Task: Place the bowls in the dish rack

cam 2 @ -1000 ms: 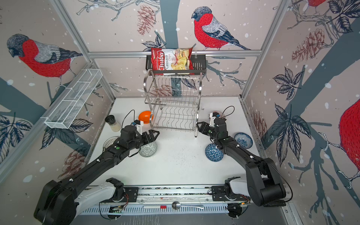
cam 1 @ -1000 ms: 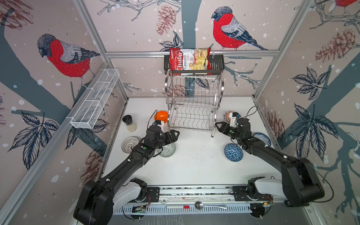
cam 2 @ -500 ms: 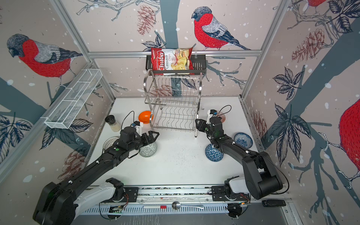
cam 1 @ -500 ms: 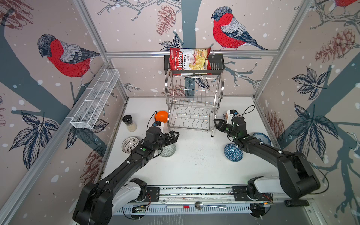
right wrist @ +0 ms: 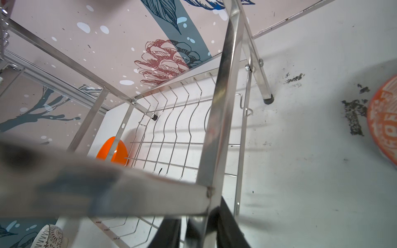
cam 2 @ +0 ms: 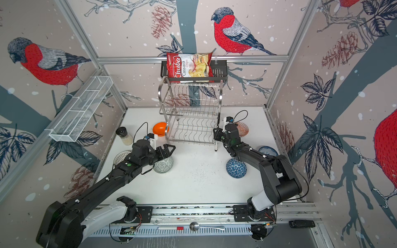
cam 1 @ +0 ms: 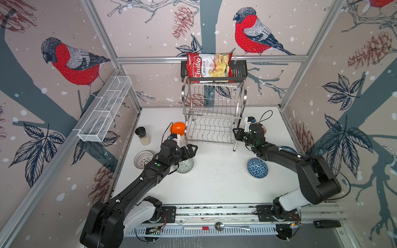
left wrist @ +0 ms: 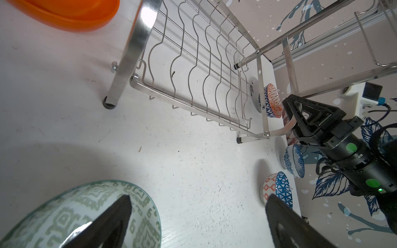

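Surface: white tabletop [cam 1: 214,189] speckled with dark crumbs, walled by bird wallpaper [cam 1: 73,64].
Dish rack [cam 1: 212,111]: back centre, below the chips bag [cam 1: 209,65].
Bowls: all on the tabletop. The orange bowl [cam 1: 177,128] and white-ribbed bowl [cam 1: 143,158] lie to its left, the blue-triangle bowl [cam 1: 257,168], red-orange bowl [cam 2: 242,128] and blue-floral bowl [cam 2: 268,151] to its right.
Left gripper [cam 1: 192,150]: jaws spread wide, holding nothing, above the grey-green bowl [cam 1: 184,166].
Right gripper [cam 1: 236,134]: jaws closed around the rack's front right frame tube.

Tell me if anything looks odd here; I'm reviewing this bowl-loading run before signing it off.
Yes. The right tool sits around the dish rack at its front leg, not at a bowl, which is odd for loading bowls. Dark crumbs litter the table beside the red-patterned bowl.
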`<action>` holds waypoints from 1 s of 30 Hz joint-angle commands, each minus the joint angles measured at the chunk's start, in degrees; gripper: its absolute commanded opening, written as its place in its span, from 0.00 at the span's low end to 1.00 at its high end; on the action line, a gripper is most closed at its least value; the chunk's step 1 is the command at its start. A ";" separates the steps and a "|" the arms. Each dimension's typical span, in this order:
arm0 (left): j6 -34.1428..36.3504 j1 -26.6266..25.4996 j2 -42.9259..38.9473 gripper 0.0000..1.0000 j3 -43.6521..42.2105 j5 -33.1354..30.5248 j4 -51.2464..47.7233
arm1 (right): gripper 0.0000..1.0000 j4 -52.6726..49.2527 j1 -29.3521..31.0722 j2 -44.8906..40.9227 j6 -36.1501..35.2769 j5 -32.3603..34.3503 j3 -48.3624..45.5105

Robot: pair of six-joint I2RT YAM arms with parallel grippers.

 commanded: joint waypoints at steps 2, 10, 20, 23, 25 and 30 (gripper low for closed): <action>0.54 0.06 -0.32 0.98 -0.13 -0.15 1.15 | 0.22 -0.33 -0.96 1.67 -2.09 -1.30 2.10; 0.51 0.06 0.18 0.97 -0.08 -0.14 1.51 | 0.18 -1.30 -3.77 4.91 -2.32 -4.14 5.18; 1.23 0.06 0.19 0.98 0.27 -0.85 1.15 | 0.17 -2.23 -4.30 7.78 -0.71 -3.86 8.52; 1.45 0.06 0.40 0.97 0.35 -1.02 1.10 | 0.17 -2.72 -4.37 8.62 -0.33 -3.58 9.19; 1.84 0.06 0.79 0.98 0.69 -1.11 0.97 | 0.19 -2.81 -4.68 9.22 -0.19 -3.90 9.58; 2.26 0.08 1.27 0.98 2.06 -1.72 -0.55 | 0.28 -3.05 -5.01 8.56 0.06 -4.92 9.49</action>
